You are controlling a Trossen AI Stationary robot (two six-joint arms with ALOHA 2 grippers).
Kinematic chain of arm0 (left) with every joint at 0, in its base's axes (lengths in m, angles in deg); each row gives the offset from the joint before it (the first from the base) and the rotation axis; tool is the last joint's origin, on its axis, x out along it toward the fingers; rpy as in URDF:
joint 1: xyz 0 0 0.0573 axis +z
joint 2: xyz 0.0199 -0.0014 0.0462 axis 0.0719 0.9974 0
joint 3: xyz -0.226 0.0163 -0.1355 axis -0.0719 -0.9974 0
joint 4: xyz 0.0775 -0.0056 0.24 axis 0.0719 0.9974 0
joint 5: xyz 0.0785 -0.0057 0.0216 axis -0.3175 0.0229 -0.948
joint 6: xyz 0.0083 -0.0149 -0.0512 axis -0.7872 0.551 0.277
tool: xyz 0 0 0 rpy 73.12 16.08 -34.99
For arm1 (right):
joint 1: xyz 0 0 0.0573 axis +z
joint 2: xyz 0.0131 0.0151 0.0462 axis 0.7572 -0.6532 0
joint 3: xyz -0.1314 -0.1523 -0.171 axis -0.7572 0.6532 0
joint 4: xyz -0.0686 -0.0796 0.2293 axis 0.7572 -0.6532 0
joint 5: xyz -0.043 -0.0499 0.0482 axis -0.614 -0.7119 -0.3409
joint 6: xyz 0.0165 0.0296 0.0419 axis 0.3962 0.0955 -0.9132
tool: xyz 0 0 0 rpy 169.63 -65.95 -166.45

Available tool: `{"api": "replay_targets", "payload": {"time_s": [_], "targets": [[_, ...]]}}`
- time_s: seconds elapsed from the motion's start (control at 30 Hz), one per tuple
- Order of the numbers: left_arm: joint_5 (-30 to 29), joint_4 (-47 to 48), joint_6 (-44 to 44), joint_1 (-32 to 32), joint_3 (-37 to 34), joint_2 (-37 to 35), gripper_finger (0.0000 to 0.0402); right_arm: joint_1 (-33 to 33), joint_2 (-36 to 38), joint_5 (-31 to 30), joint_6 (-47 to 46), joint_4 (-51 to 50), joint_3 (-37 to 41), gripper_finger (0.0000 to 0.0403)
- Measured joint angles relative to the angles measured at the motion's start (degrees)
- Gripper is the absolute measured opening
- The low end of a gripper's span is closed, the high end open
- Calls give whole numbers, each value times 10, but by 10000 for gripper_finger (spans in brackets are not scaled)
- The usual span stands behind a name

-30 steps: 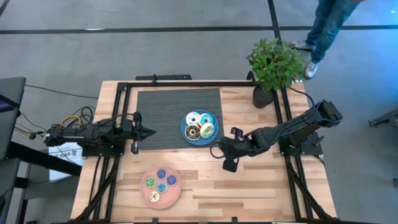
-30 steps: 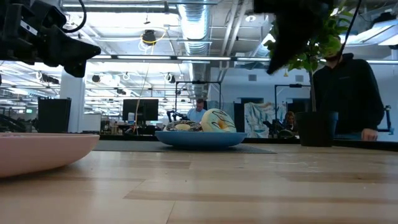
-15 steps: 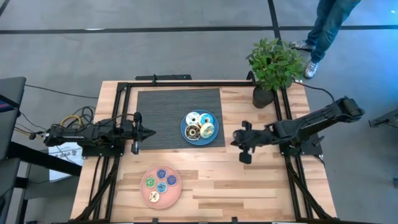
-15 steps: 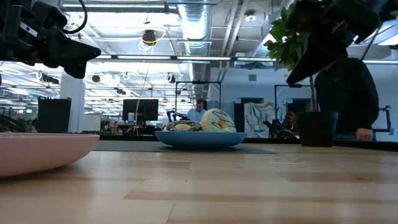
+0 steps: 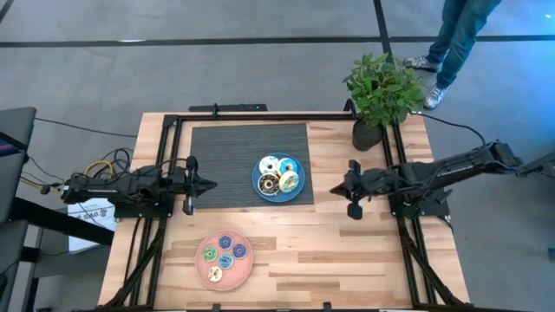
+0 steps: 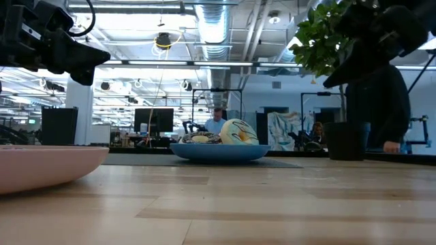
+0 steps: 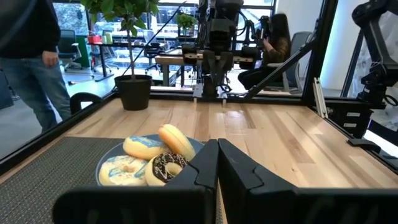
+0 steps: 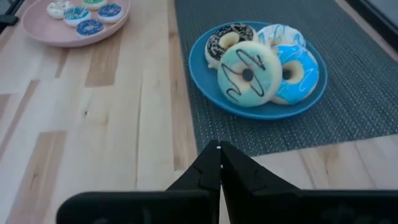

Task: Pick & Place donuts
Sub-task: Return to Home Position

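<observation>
Four larger donuts (image 5: pixel 279 175) lie packed on a blue plate (image 5: pixel 258 186) on the dark mat; in the right wrist view a cream-yellow one (image 8: pixel 247 73) leans on a blue one (image 8: pixel 292 71), beside a brown one (image 8: pixel 227 38) and a white one (image 8: pixel 278 34). Several tiny donuts (image 5: pixel 224 254) rest on the pink plate (image 5: pixel 204 271) near the table's near edge. My left gripper (image 5: pixel 212 184) hovers shut left of the blue plate. My right gripper (image 5: pixel 335 188) hovers shut to its right, pointing at it.
A potted plant (image 5: pixel 375 95) stands at the far right corner, close behind my right arm. The ribbed mat (image 5: pixel 225 152) covers the far middle of the table. Bare wood (image 5: pixel 347 260) lies right of the pink plate. A person (image 5: pixel 455 39) stands beyond the far right corner.
My right gripper has drawn back from beside the blue plate toward the table's right edge and slightly toward the far edge, the arm stretching out flatter. Its fingers hold nothing. The donuts and both plates have stayed in place.
</observation>
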Motion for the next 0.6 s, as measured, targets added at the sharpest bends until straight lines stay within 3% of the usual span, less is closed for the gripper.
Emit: {"api": "replay_targets", "payload": {"time_s": [0.6], "targets": [[0,0,0,0,0,0,0,-10,141,21,-41,-8,89,0]]}}
